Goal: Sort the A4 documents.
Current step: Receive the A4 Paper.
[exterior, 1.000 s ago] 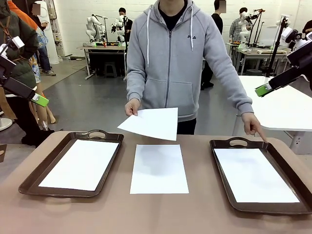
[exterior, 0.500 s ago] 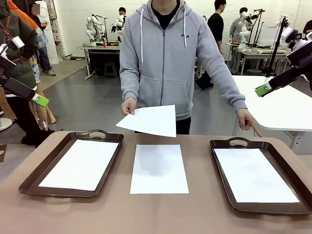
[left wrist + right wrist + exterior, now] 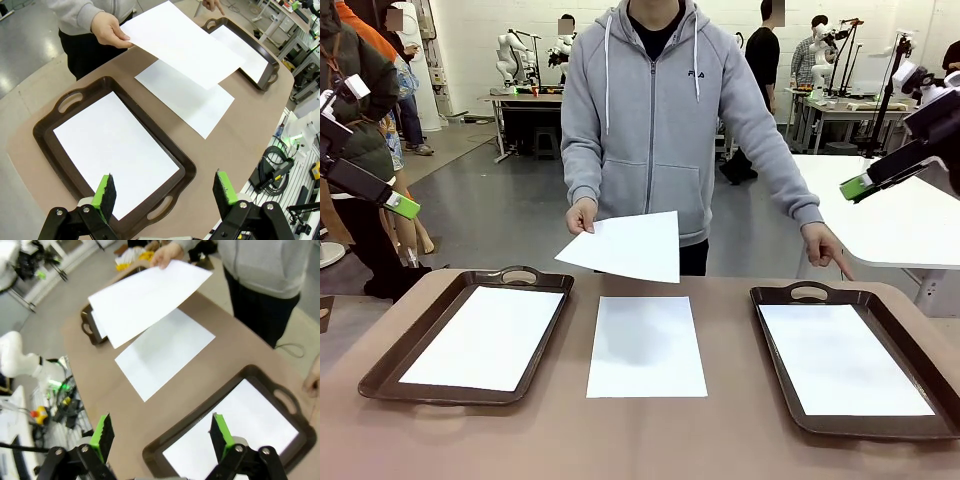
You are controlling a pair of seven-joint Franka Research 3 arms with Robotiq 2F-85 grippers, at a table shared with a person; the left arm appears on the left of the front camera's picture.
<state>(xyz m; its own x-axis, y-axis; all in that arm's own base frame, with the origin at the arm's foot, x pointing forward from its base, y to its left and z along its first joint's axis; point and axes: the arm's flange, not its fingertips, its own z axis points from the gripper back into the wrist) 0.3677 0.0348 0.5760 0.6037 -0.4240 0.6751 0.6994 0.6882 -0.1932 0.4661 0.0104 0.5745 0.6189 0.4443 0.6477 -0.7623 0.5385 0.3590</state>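
Observation:
A person across the table holds one A4 document [image 3: 625, 245] in a hand [image 3: 581, 216], tilted in the air above the table's far middle. Another sheet [image 3: 646, 345] lies flat on the brown tabletop between two trays. A third sheet [image 3: 485, 337] lies in the left tray [image 3: 390, 362], and one more [image 3: 842, 357] in the right tray [image 3: 775, 350]. My left gripper [image 3: 165, 187] hangs open high above the left tray's near end. High over the right tray, my right gripper [image 3: 161, 432] is open too. Both are empty and far from any paper.
The person's other hand [image 3: 825, 245] hovers just beyond the right tray's far handle [image 3: 809, 292]. In the front view my arms stay raised at the far left [image 3: 402, 207] and far right [image 3: 860, 186]. A white table [image 3: 910, 220] stands behind on the right.
The person has straightened up and lifted the held sheet slightly. The pointing hand has drawn back from the right tray's rim. Both grippers stay open, nearly still.

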